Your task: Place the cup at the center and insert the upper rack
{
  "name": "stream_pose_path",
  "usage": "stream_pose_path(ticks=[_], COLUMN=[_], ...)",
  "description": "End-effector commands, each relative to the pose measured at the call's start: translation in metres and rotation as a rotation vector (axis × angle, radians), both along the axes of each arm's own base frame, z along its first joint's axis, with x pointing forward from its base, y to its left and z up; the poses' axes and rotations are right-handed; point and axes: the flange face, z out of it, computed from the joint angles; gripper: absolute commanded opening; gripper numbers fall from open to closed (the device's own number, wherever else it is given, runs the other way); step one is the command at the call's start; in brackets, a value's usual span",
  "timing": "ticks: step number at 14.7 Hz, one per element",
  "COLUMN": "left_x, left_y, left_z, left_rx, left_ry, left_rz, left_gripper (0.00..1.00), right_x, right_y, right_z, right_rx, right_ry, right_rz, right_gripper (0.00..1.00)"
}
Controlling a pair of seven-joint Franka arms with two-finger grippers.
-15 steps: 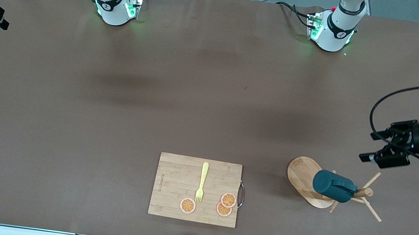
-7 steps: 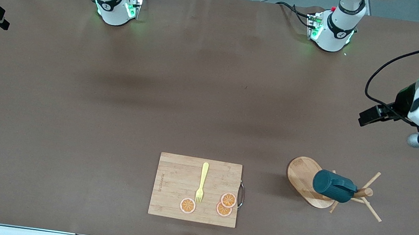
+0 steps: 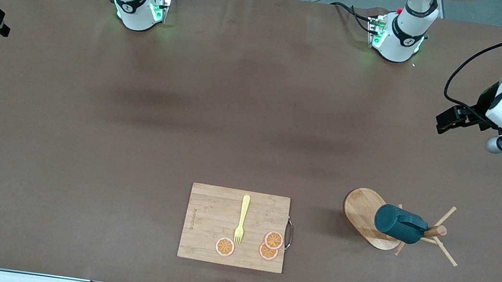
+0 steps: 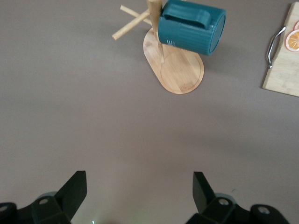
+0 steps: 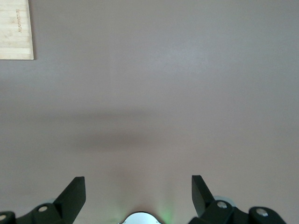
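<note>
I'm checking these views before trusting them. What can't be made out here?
- Cup: inside unseen in front and left wrist views; it hangs sideways on the upper rack.
- Right gripper: partly cut off by the front view's left edge.
- Cutting board: cut off by both wrist views' edges.

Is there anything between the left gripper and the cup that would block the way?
Nothing visible does. The left gripper is open over bare table toward the left arm's end. The cup hangs on a peg of the rack, and only bare table lies between them. The cutting board is off to the side.
</note>
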Motion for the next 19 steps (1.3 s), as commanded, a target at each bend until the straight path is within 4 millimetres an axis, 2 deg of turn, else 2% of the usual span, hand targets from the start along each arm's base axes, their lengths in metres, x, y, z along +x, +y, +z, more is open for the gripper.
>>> stream_pose_path(ticks=[1, 4, 8, 9, 11, 13, 19], left_x=[-0.016, -0.033, -0.043, -0.043, -0.039, -0.04, -0.031], left_y=[0.003, 0.003, 0.006, 0.008, 0.026, 0.041, 0.042], left_z=[0.009, 0.013, 0.023, 0.023, 0.023, 0.024, 0.033], left_rx=[0.002, -0.011, -0.082, -0.082, -0.08, -0.078, -0.075], left_ry=[-0.032, -0.029, -0.014, -0.01, -0.012, 0.003, -0.009], left_rz=[-0.026, -0.081, -0.094, -0.11, -0.182, -0.159, -0.171], left_gripper=[1.0, 1.0, 1.0, 1.0, 1.0, 1.0, 1.0], right_x=[-0.005, -0.006, -0.006, -0.007, -0.008, -0.008, -0.009], right_y=[-0.001, -0.002, -0.002, -0.001, 0.0, 0.0, 0.0], right_z=[0.002, 0.002, 0.001, 0.0, 0.0, 0.0, -0.001], right_rx=[-0.018, -0.017, -0.015, -0.012, -0.003, 0.001, 0.002], right_ry=[-0.015, -0.012, -0.004, 0.001, 0.008, 0.009, 0.015], right_rz=[0.037, 0.035, 0.029, 0.025, 0.021, 0.02, 0.002], right_gripper=[1.0, 1.0, 1.0, 1.0, 1.0, 1.0, 1.0])
